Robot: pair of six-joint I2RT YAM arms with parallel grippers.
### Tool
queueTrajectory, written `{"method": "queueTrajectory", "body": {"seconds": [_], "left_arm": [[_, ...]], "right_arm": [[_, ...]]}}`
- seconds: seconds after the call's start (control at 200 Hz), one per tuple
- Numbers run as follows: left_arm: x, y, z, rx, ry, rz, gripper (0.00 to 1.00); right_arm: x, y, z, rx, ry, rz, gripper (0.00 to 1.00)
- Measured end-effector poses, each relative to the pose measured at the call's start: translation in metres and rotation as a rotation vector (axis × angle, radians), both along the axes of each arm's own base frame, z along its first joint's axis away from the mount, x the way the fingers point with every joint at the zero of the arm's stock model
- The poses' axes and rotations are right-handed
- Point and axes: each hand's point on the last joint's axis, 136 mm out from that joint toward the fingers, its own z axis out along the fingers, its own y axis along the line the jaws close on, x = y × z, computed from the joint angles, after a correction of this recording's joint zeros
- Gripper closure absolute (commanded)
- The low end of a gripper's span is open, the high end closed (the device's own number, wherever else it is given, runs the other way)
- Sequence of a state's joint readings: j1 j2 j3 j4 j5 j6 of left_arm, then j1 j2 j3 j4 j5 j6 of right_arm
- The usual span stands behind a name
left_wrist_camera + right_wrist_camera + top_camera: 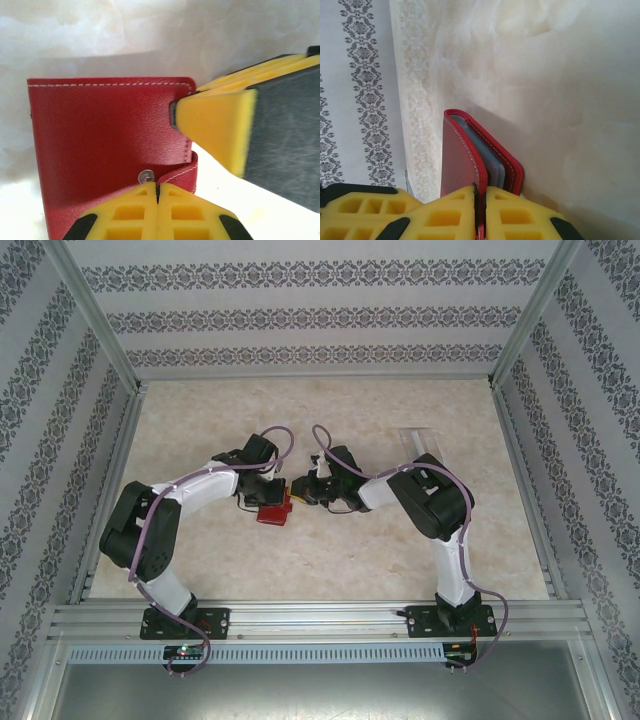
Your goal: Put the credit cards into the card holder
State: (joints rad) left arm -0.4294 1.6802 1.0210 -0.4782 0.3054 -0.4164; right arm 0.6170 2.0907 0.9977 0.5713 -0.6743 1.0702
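Note:
The card holder, a red folding wallet, is held between both grippers at the table's middle. My left gripper is shut on the wallet's closing strap beside its snap button. In that view the card holder shows its red outer face, and a yellow finger of the right gripper pinches its right corner. My right gripper is shut on one red cover. The card holder is slightly spread there, with bluish-grey pockets showing. A pale translucent credit card seems to lie at the back right.
Patterned walls enclose the pale marble-look table on three sides. The arm bases sit on the metal rail at the near edge.

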Motion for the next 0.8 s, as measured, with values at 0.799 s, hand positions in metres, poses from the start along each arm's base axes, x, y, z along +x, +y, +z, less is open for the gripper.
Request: {"method": "queueTrajectory", "body": {"seconds": [0.799], "left_arm": [[0.011, 0.005, 0.001, -0.014, -0.026, -0.014, 1.0]], "right_arm": [[-0.002, -0.001, -0.003, -0.012, 0.013, 0.001, 0.89]]}}
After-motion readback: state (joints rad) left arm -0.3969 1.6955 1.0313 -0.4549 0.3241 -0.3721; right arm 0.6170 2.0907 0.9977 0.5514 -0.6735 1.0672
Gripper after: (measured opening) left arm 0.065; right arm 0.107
